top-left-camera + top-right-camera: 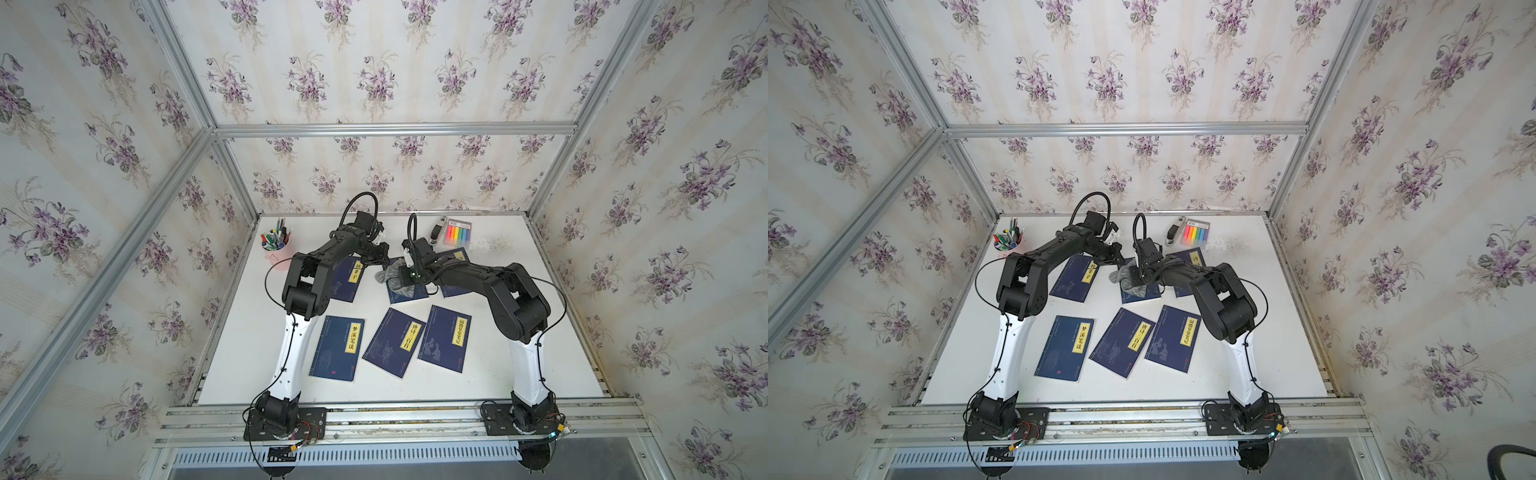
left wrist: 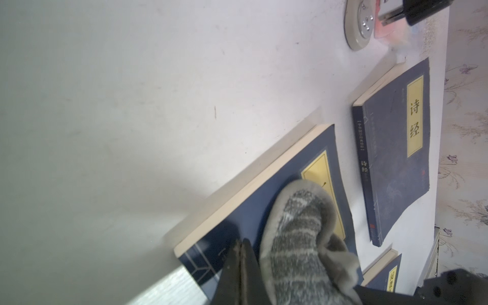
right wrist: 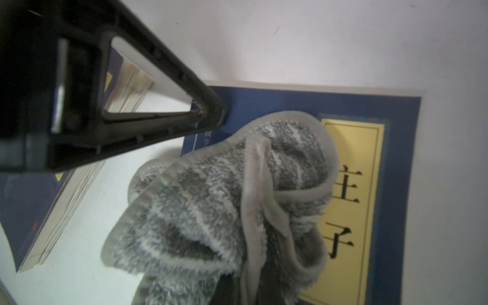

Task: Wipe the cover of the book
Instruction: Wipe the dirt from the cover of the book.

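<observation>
The book (image 1: 409, 293) (image 1: 1144, 294) is dark blue with a yellow title label and lies flat at the middle back of the table in both top views. A fluffy grey striped cloth (image 1: 390, 275) (image 3: 211, 198) lies bunched on its cover (image 3: 290, 103). My right gripper (image 1: 402, 275) (image 3: 245, 287) is shut on the cloth, and its fingers are buried in the folds. My left gripper (image 1: 384, 258) (image 2: 241, 247) is shut with nothing in it. Its tips rest on the cover (image 2: 253, 200) near a corner, right beside the cloth (image 2: 298, 237).
More blue books lie around: one at back left (image 1: 348, 279), one at back right (image 1: 456, 257) half under the right arm, three in front (image 1: 337, 348) (image 1: 395, 341) (image 1: 444, 338). A pink pen cup (image 1: 276, 250) and a highlighter pack (image 1: 457, 232) stand at the back.
</observation>
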`<action>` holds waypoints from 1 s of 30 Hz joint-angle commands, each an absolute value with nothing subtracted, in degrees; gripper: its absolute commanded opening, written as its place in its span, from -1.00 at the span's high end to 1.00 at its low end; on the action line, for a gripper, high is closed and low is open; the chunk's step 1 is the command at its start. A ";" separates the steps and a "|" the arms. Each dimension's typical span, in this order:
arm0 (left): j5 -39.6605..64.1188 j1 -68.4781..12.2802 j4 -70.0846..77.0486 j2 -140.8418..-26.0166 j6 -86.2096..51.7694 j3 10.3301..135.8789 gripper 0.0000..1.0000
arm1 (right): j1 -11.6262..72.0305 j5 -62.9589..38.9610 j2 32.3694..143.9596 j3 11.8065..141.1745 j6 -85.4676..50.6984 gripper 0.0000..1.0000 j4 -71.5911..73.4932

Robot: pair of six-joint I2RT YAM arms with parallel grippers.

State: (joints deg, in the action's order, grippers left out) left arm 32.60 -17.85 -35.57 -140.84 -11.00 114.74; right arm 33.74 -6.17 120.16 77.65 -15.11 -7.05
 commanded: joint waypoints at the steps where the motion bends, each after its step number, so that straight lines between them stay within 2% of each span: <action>1: 28.39 -18.02 -40.07 -139.13 -10.72 112.89 1.00 | 33.75 -7.24 120.95 74.63 -16.71 1.00 -12.39; 7: 21.83 -18.01 -39.81 -133.32 -9.41 109.44 1.00 | 33.80 -7.75 122.17 73.40 -16.94 1.00 -11.30; 19: 21.39 -17.93 -41.58 -137.94 -10.20 112.63 1.00 | 33.83 -7.61 120.86 71.67 -17.29 1.00 -10.40; 30: 25.06 -17.93 -39.88 -138.38 -10.72 112.25 1.00 | 33.31 -8.88 131.05 87.88 -16.76 1.00 -14.73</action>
State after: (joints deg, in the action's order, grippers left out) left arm 23.92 -17.91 -39.77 -138.19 -10.55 112.44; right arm 33.36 -9.78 127.83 86.06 -16.56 -2.35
